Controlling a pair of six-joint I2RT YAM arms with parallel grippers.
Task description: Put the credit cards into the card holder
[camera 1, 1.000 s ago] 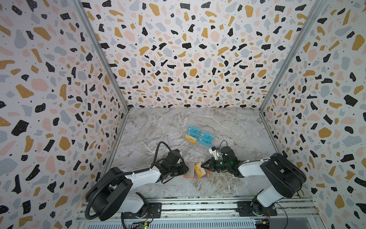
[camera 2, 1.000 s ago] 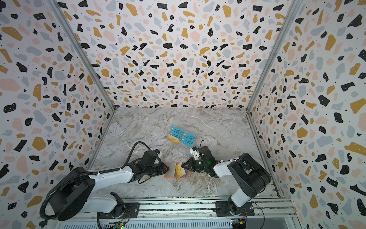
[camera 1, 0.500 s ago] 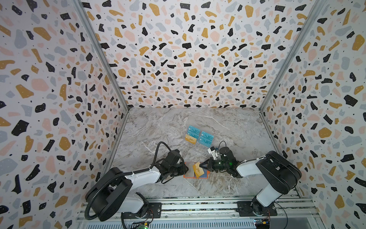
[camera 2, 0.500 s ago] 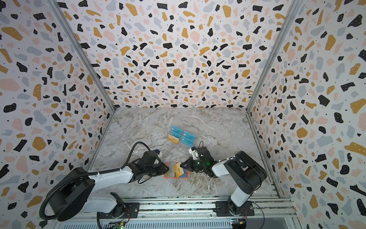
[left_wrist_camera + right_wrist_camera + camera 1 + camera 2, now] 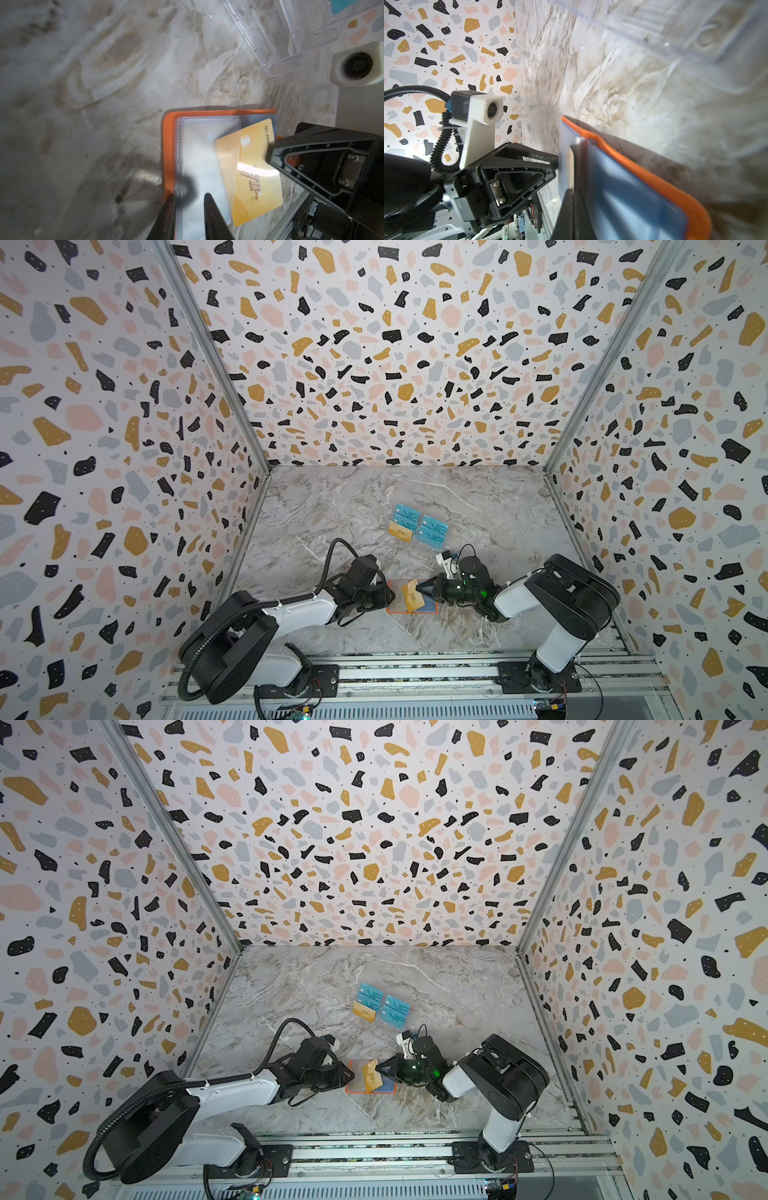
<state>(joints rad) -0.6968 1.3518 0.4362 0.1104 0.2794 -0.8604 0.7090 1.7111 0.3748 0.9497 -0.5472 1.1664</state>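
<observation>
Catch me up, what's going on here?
The right gripper holds a gold card tilted over the open orange holder, its edge among the clear sleeves, not fully in. The left gripper pinches the holder's other side. Four teal cards and another gold one wait in the rack behind.

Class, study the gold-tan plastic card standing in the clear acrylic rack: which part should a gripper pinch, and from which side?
Probably its upper long edge, from above, on the robots' side. The gold-tan plastic card leans in the clear acrylic rack, whose nearer tiers look empty, while teal cards crowd it behind and beside.
</observation>
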